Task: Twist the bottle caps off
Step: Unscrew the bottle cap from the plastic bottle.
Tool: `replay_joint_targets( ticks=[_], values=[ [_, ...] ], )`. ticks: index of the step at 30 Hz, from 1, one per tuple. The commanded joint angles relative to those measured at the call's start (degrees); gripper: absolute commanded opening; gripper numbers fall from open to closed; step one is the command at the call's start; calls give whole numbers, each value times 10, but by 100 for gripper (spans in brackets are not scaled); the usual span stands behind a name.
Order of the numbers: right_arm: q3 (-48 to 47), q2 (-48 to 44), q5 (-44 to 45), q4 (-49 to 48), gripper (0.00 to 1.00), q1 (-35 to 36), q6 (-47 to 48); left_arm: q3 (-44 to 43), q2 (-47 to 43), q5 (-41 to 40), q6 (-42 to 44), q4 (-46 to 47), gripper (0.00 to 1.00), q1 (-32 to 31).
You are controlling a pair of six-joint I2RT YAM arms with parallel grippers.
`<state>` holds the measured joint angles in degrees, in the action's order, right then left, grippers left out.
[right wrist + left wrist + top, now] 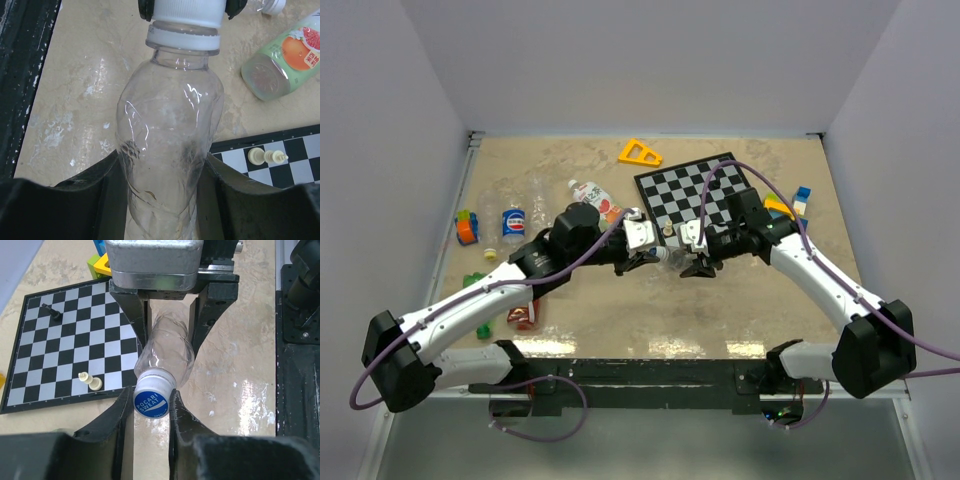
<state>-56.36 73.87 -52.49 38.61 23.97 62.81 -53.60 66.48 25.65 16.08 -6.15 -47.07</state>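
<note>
So the beige marbled worktop (pixel 620 310) is pretty cluttered. The biggest thing on it is a black-and-white chessboard (pixel 695 195) toward the back right, with a yellow triangle (pixel 640 153) just behind its left corner.

Both arms lean in and meet in the middle, right in front of the board. Between them is a clear bottle (pixel 167 352), lying roughly sideways and lifted off the surface as far as I can tell.

The other bottles are off to the left. There's a green-and-orange labelled bottle (pixel 285 60) lying on its side near the action. A cola bottle (pixel 513 222) lies further left, and a red-labelled bottle (pixel 523 317) is partly hidden under the left arm.

The right claw (pixel 167 190) is clamped around the body of the clear bottle, one finger pressed against each side, and the plastic looks a bit squeezed in. The left claw (pixel 150 407) is clenched tight on the cap (pixel 152 401). That cap is white with a blue printed top, it's sitting on the bottle's neck, and the fingers are touching both sides of it.

Smallest stuff: a white chess piece (pixel 90 381) stands near the board's front edge, and a black chess piece (pixel 52 313) is further back. There's also a yellow cap (pixel 490 254) on a clear bottle on the left.
</note>
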Motion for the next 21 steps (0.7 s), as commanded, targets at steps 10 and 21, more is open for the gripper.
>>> replay_joint_targets(
  ticks=[10, 21],
  values=[
    [-21, 0, -9, -18, 0, 3, -12, -60, -37, -214, -511, -63, 0, -2],
    [-18, 2, -2, -22, 0, 3, -17, -72, -35, -215, -613, -73, 0, -2]
  ],
)
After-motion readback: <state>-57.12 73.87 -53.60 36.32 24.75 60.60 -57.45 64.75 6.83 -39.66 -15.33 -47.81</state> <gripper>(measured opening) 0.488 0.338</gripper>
